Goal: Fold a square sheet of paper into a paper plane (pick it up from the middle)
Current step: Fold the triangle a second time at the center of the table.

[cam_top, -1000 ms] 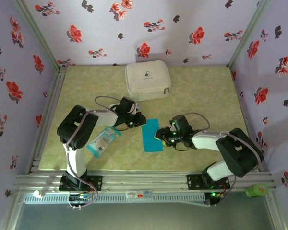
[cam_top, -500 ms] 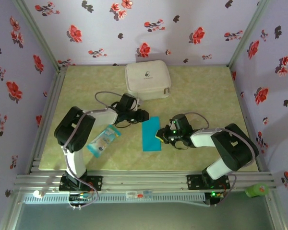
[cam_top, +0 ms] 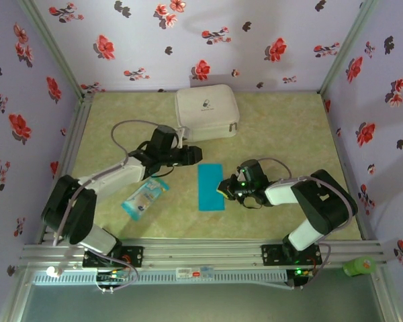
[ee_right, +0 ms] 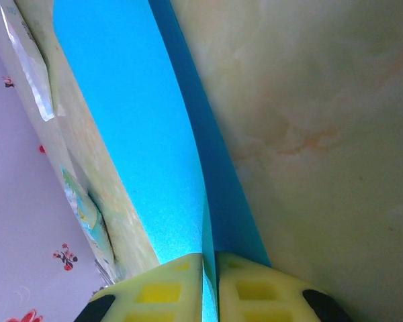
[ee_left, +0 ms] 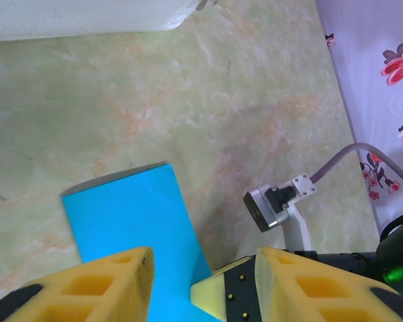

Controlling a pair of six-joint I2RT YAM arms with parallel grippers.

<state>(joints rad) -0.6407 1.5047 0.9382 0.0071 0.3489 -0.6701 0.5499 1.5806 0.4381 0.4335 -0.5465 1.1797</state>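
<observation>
**While the right gripper pinches the long edge, the left stands off at the far end**

From my seat at the controls, nearest the bases, the right gripper (cam_top: 223, 188) lies low on the table (cam_top: 289, 134). Its jaws are closed on the right-hand long edge of the square sheet of paper (cam_top: 209, 188), about halfway along. The right wrist view confirms it: the yellow pads meet at the right gripper (ee_right: 209, 258) with only the blue edge between them, and the sheet (ee_right: 134, 121) runs away from the fingers in two layers.

The paper now reads as a narrow rectangle, flat in mid-table. Its long axis runs from near to far, and it lies to the left of the right gripper.

Just past its far short edge the left gripper (cam_top: 196, 155) points rightward across that axis. Its jaws are partly apart and hold nothing. In the left wrist view the sheet's far end (ee_left: 127, 215) shows between and beyond the spread fingers of the left gripper (ee_left: 201, 258).

I judge the next fold turns on that far end, which only the left arm is placed to reach. Beyond it sits a white case (cam_top: 206, 113).
</observation>
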